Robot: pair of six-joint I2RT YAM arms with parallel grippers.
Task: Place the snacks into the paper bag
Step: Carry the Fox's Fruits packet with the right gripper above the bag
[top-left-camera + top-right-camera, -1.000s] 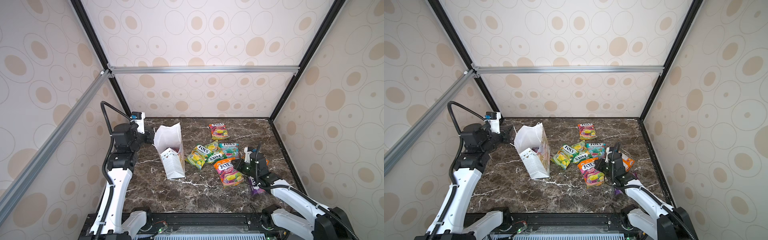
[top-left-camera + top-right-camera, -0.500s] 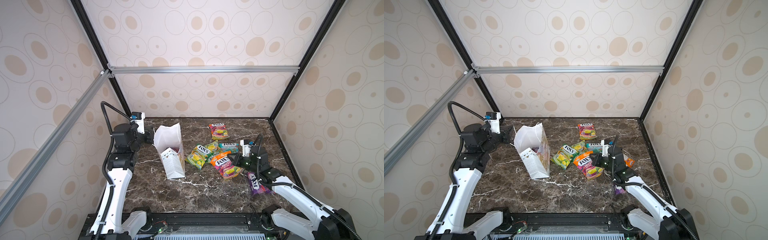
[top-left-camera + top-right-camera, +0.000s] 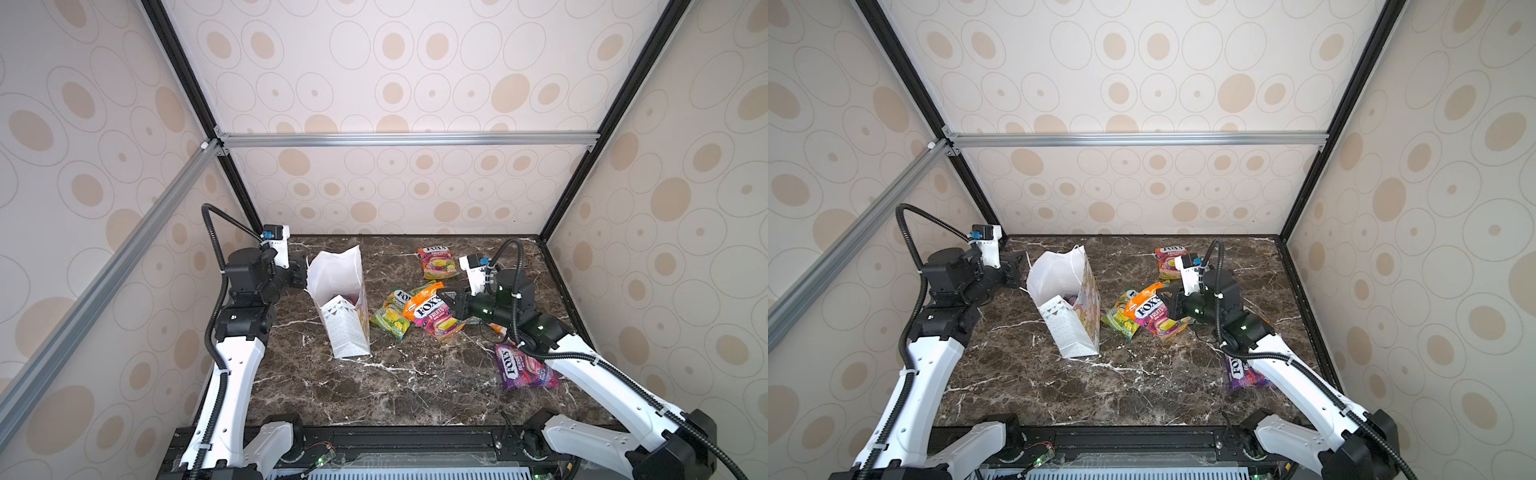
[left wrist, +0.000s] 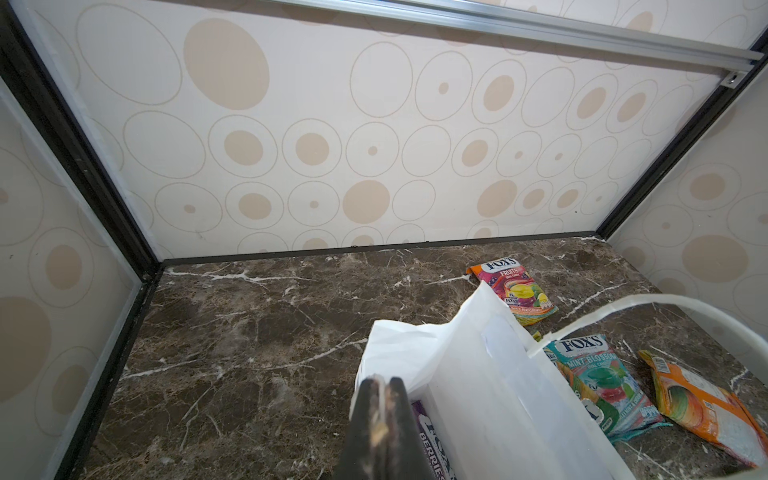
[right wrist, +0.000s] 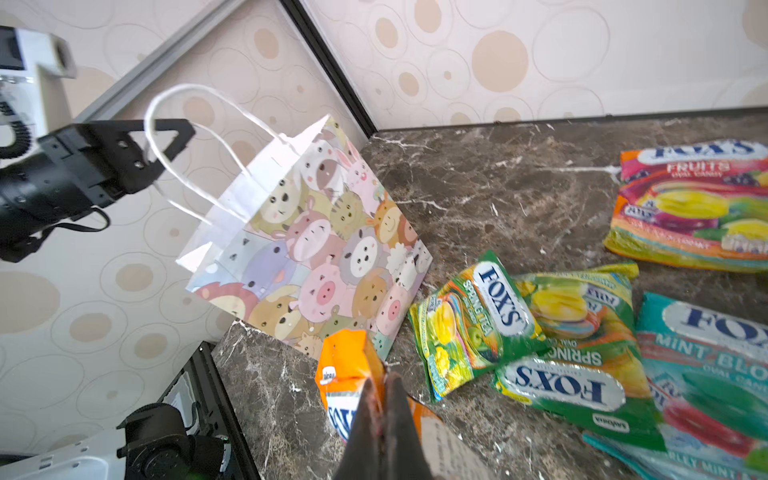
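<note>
The white paper bag [image 3: 341, 309] [image 3: 1068, 309] stands open at centre-left, with a purple snack [image 4: 432, 440] lying inside. My left gripper [image 3: 306, 274] [image 4: 382, 388] is shut on the bag's cord handle on its left side. My right gripper [image 3: 448, 302] [image 5: 383, 380] is shut on an orange-pink FOX'S pouch [image 3: 432, 318] [image 5: 347, 365], which hangs above the table to the right of the bag. Under it lies a yellow-green pouch [image 3: 390, 316]. Another orange-pink pouch [image 3: 438, 262] lies at the back, a teal one [image 5: 706, 353] beside the pile, and a purple one [image 3: 521, 368] by my right arm.
Patterned walls with black frame posts [image 3: 582, 166] close in the dark marble table [image 3: 374, 395] on three sides. The bag's other cord handle [image 5: 187, 137] loops up near my left gripper. An orange pouch [image 4: 698, 407] lies partly under my right arm.
My right gripper has lifted the orange-pink pouch off the table and carried it left toward the bag, uncovering the purple pouch. The left arm and the bag have not moved.
</note>
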